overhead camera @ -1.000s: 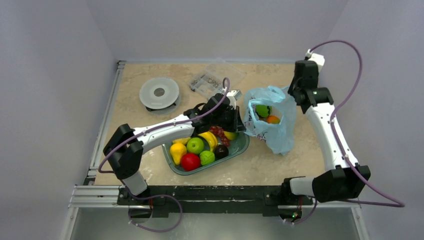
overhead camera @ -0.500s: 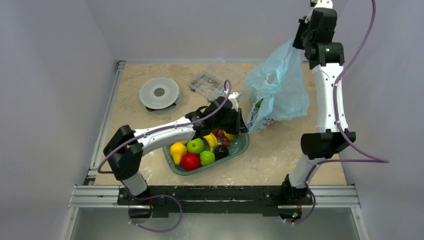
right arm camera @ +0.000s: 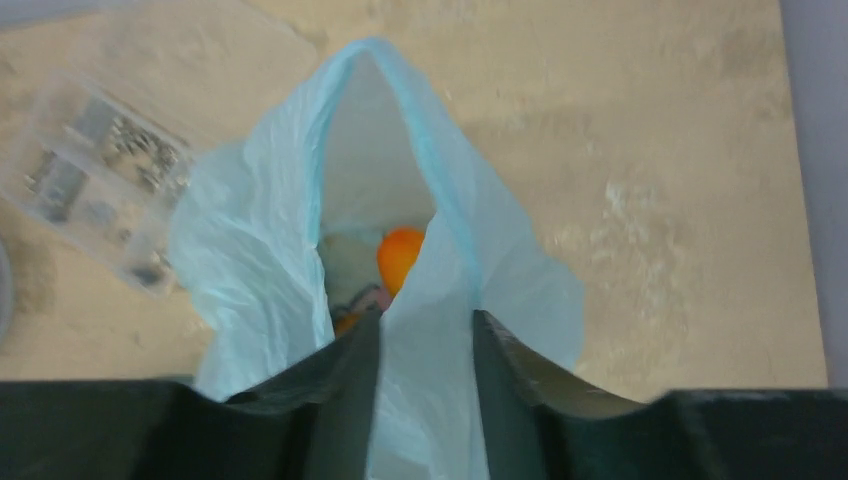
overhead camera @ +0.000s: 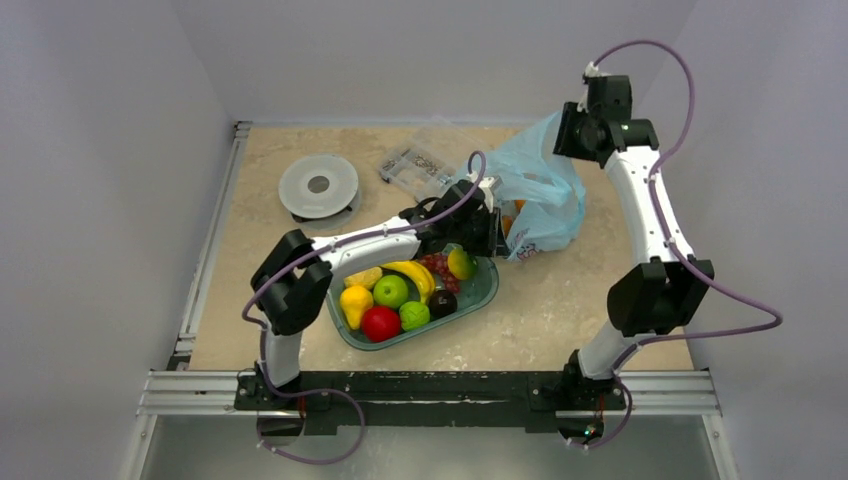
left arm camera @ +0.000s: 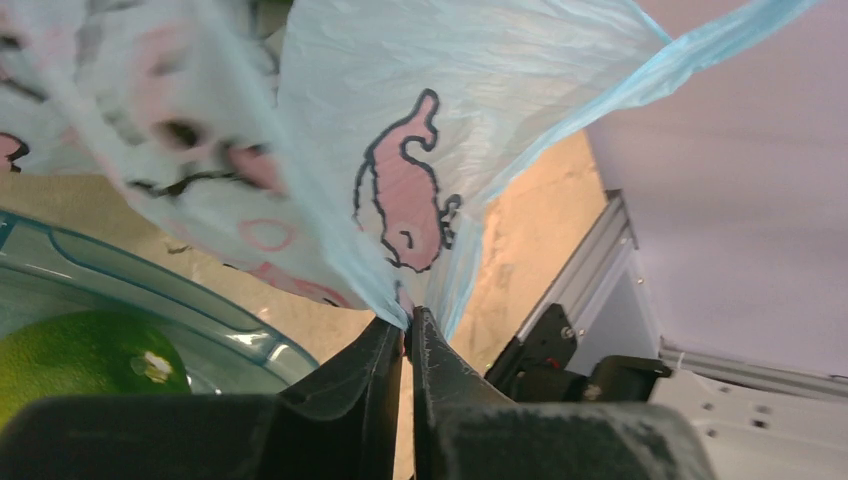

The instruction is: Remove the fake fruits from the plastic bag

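beige marbled table (overhead camera: 570,300) inside pale lilac walls (overhead camera: 420,60); left gripper (left arm camera: 408,322) is pressed together on the plastic bag (overhead camera: 540,195), right gripper (right arm camera: 427,335) is opening at its upper part.

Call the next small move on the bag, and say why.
Probably raise the left end effector slightly to tip the plastic bag. It is shut on a printed fold low on the bag, beside the tray. The right end effector is opening at the bag's upper part, and the orange fruit sits inside, seen through a narrow opening.
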Tool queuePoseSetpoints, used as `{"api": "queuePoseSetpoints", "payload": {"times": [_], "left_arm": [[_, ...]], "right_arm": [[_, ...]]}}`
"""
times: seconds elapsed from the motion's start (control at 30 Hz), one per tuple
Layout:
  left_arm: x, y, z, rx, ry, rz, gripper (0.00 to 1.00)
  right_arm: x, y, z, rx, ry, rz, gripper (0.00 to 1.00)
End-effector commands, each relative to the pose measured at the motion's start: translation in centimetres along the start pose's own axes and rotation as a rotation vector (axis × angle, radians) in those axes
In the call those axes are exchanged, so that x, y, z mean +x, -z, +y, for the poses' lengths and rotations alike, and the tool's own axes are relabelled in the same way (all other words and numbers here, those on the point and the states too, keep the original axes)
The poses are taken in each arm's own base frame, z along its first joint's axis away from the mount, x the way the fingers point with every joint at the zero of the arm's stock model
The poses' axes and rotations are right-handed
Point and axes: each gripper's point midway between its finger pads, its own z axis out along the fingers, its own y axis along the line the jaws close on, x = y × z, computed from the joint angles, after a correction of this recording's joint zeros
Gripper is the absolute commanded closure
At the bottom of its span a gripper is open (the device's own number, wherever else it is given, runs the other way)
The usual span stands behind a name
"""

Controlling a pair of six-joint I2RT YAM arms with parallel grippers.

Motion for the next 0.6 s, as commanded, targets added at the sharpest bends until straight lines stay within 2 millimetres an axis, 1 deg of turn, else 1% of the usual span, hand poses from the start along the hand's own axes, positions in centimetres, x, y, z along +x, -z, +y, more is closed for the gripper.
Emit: {"api": "queuePoseSetpoints", "payload": {"times": [0.0, 0.07, 0.1, 0.13, 0.17, 0.2, 0.23, 0.3, 0.33, 0.4, 0.47, 0.5, 0.57], "left_arm": [[-0.2, 0.7, -1.1, 0.082, -0.038, 0.052, 0.68], [-0.7, 2.1, -1.8, 0.093, -0.073, 0.022, 0.55], [-0.9, 2.9, -1.9, 0.092, -0.089, 0.007, 0.49], [-1.2, 3.9, -2.3, 0.093, -0.108, -0.007, 0.41], [-1.5, 4.7, -2.6, 0.09, -0.13, -0.018, 0.33], [-1.9, 5.8, -2.9, 0.084, -0.16, -0.029, 0.29], [-2.3, 6.9, -3.2, 0.075, -0.188, -0.042, 0.27], [-3.0, 8.8, -3.7, 0.059, -0.244, -0.064, 0.23], [-3.3, 9.7, -3.9, 0.051, -0.274, -0.079, 0.22], [-4.1, 11.3, -4.3, 0.029, -0.37, -0.117, 0.2], [-4.9, 12.4, -4.6, -0.015, -0.465, -0.176, 0.16], [-5.2, 12.7, -5.2, -0.032, -0.526, -0.213, 0.15], [-5.9, 12.7, -6.0, -0.079, -0.649, -0.291, 0.14]], "right_arm": [[2.4, 5.4, 1.4, 0.016, 0.018, -0.031, 0.52], [4.2, 7.1, 3.3, -0.026, 0.05, -0.028, 0.41], [5.0, 8.0, 4.2, -0.059, 0.054, -0.026, 0.36], [5.6, 8.9, 4.9, -0.087, 0.053, -0.03, 0.32], [6.1, 10.0, 5.3, -0.1, 0.047, -0.044, 0.29], [6.9, 10.6, 5.4, -0.104, 0.047, -0.049, 0.26], [7.3, 11.6, 5.2, -0.099, 0.039, -0.068, 0.23], [7.6, 13.2, 3.8, -0.059, 0.005, -0.112, 0.16], [7.5, 14.1, 3.1, -0.042, -0.015, -0.145, 0.13], [7.4, 15.8, 2.5, -0.049, -0.077, -0.185, 0.08], [7.5, 16.6, 1.3, -0.001, -0.12, -0.202, 0.04], [7.5, 16.9, 0.3, 0.053, -0.158, -0.205, 0.03], [7.9, 17.4, -1.2, 0.139, -0.223, -0.201, 0.04]]}}
